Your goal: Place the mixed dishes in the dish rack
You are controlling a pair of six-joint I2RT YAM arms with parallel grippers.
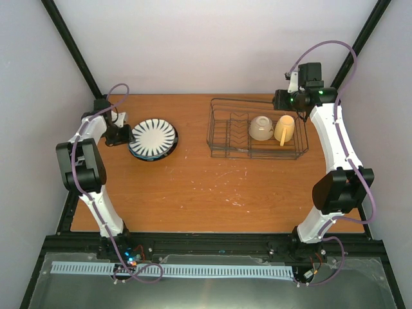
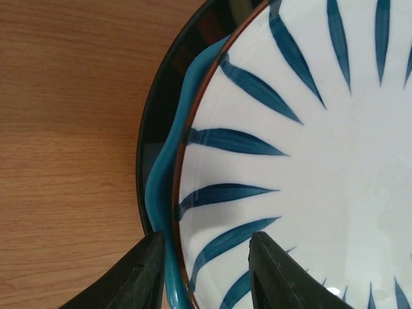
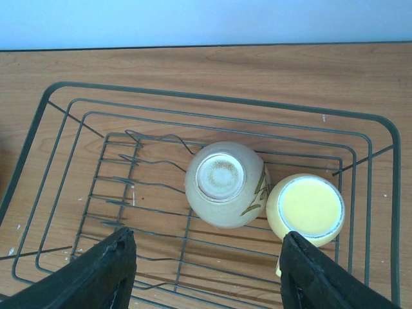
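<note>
The wooden desk (image 1: 212,193) sits between pale walls. At its left, my left tool (image 2: 207,238) is down at the stack's edge. Its jaws are apart, one finger outside the teal plate (image 2: 168,161) and the other over the striped plate (image 1: 153,136) lying on top, so both rims pass between them. At the far right, the dish rack (image 1: 222,129) holds the small bowl (image 1: 261,127), bottom up, with the yellow mug (image 1: 284,129) touching its right side. My right tool (image 3: 207,235) hangs above the rack, spread wide and holding nothing.
</note>
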